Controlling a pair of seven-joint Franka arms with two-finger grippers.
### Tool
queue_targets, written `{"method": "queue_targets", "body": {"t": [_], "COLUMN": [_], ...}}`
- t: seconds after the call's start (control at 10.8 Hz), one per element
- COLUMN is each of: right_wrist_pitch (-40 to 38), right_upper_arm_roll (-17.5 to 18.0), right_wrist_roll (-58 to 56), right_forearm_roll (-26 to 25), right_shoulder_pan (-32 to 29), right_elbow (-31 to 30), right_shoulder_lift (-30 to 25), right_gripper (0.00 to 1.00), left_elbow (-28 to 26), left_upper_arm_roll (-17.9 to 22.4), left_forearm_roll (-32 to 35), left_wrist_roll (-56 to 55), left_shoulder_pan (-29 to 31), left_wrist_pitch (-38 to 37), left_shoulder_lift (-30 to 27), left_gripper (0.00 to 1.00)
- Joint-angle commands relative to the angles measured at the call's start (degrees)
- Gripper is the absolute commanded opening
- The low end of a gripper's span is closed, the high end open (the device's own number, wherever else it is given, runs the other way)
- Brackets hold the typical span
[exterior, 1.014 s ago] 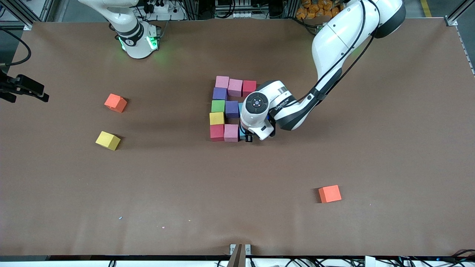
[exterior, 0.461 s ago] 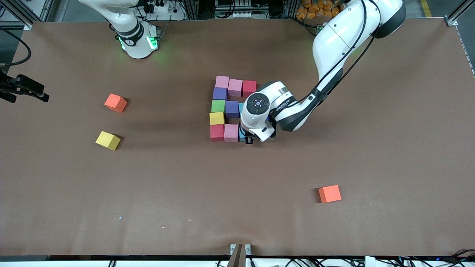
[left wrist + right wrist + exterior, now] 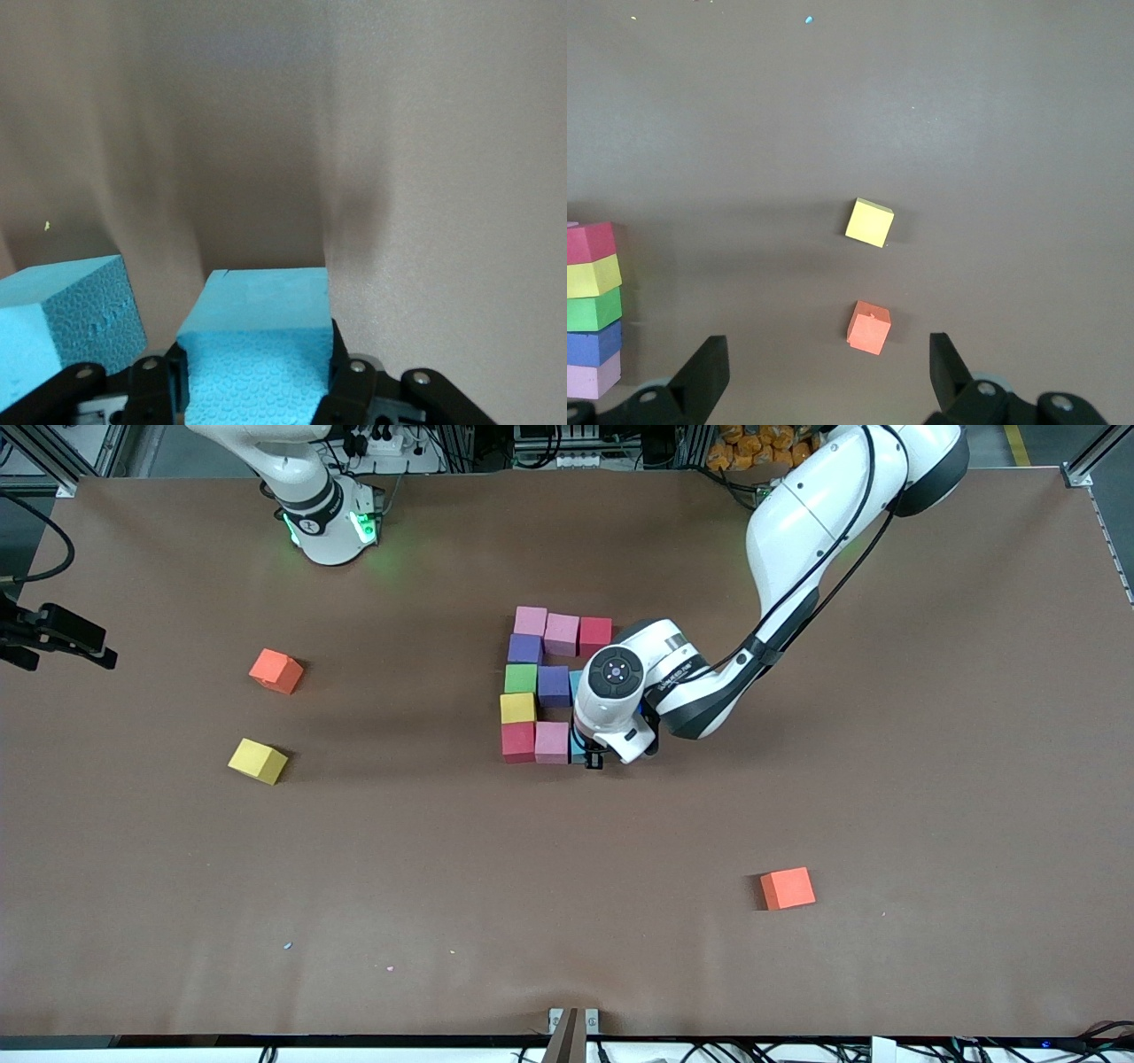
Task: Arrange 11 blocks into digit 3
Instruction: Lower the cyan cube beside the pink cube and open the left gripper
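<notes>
The left claw (image 3: 254, 376) is clamped on a light blue foam cube (image 3: 257, 341) low at the pink foam cube (image 3: 552, 742) ending the blocky figure's (image 3: 536, 686) nearest bar; another blue cube (image 3: 62, 323) sits close beside. The right claw (image 3: 828, 372) waits, fingers apart, above a stray yellow cube (image 3: 869, 221) and an orange cube (image 3: 869, 327)

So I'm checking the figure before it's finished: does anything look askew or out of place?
The far bar is a little askew: its second pink block and the red one sit nearer than the corner pink one. The other blocks sit roughly in line. The left hand is shut on the light blue block at the figure's nearest bar.

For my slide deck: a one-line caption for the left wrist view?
Left gripper shut on a light blue block, a second light blue block beside it.
</notes>
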Motion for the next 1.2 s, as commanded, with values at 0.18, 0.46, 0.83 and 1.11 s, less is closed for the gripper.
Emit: {"method": "queue_targets", "body": {"t": [0.18,0.46,0.83,1.11], "right_wrist_pitch": [-0.29,0.06,0.06,0.06], "right_upper_arm_roll": [-0.13,-0.13,-0.13,-0.13], "right_wrist_roll": [-0.25,-0.25,-0.25,-0.25], "right_forearm_roll": [0.27,0.27,0.27,0.27], "right_shoulder_pan": [0.26,0.26,0.26,0.26], "right_elbow": [1.09,1.09,1.09,1.09], "right_shoulder_lift": [0.52,0.52,0.52,0.52], "right_gripper": [1.00,1.00,1.00,1.00], "left_elbow": [0.58,1.55,1.46,1.28], "left_upper_arm_roll": [1.12,1.74,1.83,1.74], "left_forearm_roll": [0.04,0.04,0.30,0.57], "left_wrist_roll": [-0.60,-0.60,0.37,0.20], "left_shoulder_pan": [-0.71,-1.59,-1.68,-2.81], "left_wrist_pitch": [2.00,2.09,2.00,1.83], "left_shoulder_lift": [0.85,1.03,0.50,-0.55], "left_gripper": [0.18,0.25,1.00,1.00]}}
